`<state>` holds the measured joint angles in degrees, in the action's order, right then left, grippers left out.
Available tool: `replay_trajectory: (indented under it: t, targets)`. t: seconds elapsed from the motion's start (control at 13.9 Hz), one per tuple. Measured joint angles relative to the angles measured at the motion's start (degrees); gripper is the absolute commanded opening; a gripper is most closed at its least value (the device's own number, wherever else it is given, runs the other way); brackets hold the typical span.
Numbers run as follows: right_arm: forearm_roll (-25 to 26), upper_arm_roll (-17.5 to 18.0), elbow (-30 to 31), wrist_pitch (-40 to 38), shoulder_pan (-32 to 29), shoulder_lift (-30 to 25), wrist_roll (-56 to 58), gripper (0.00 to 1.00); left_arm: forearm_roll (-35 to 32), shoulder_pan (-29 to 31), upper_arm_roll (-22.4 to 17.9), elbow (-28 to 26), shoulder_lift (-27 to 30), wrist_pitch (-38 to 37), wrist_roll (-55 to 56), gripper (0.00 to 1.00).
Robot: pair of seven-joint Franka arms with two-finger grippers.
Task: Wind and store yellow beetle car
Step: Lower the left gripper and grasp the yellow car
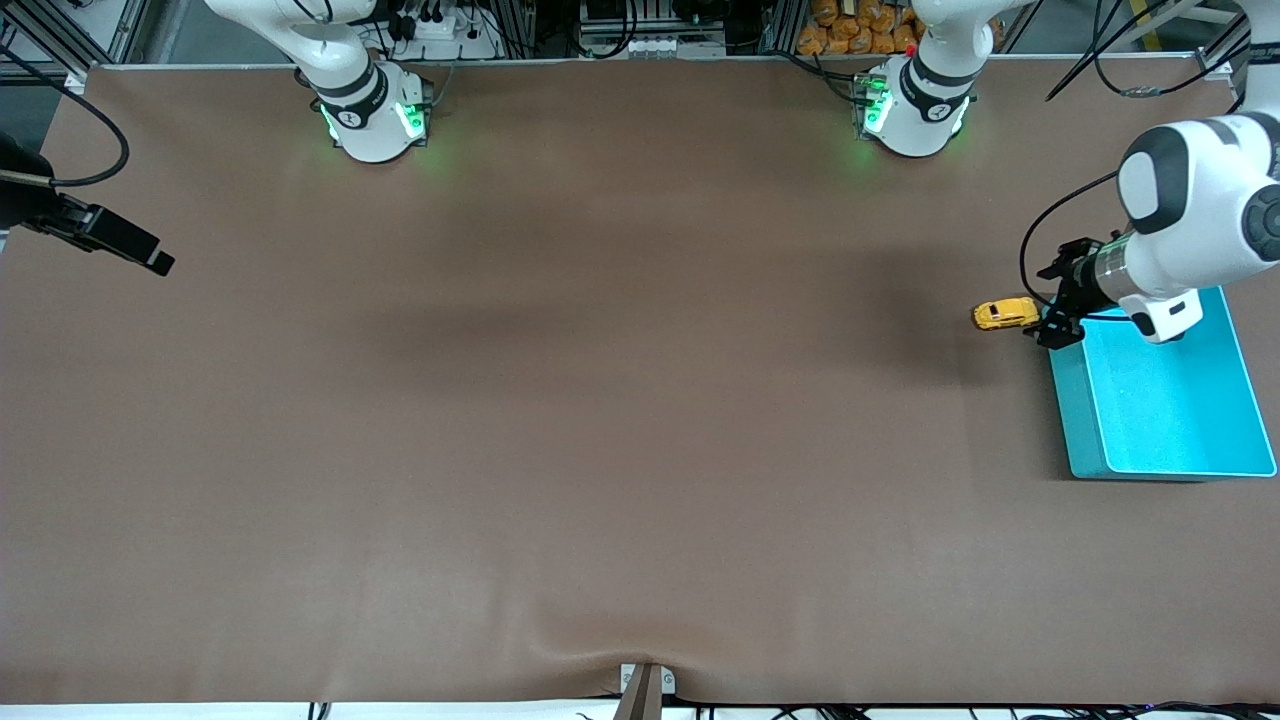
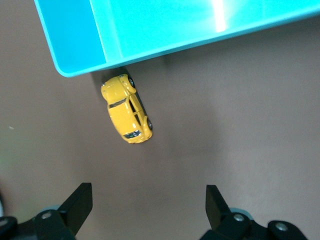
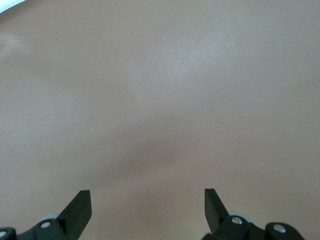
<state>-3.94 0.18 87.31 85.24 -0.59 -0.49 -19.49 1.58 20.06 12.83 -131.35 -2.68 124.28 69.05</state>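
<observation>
The yellow beetle car [image 1: 1006,314] [image 2: 126,109] stands on its wheels on the brown table, just off the corner of the teal bin [image 1: 1075,400] [image 2: 75,35] that lies farther from the front camera. My left gripper [image 1: 1055,322] [image 2: 148,200] hangs over the table short of that corner of the bin, right beside the car, open, with only bare table between its fingers. It does not touch the car. My right gripper [image 1: 152,258] [image 3: 147,202] waits open over the table at the right arm's end, holding nothing.
The bin shows nothing inside and sits at the left arm's end of the table. Both arm bases [image 1: 375,115] [image 1: 915,110] stand along the table edge farthest from the front camera. A small bracket [image 1: 645,685] sticks up at the nearest edge.
</observation>
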Motion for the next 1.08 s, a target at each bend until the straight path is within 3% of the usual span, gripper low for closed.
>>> replay_trajectory:
  t: [0.58,1.08]
  targets:
    - [0.00,0.00,0.25,0.00,0.00,0.00,0.00,1.00,0.00,2.98,-0.31,-8.40,-1.14,13.14,4.22,1.00]
    - [0.00,0.02,0.34,0.02,0.01,0.00,0.00,1.00,-0.82,5.24,-0.39,-12.63,-8.06,27.49,4.08,1.00]
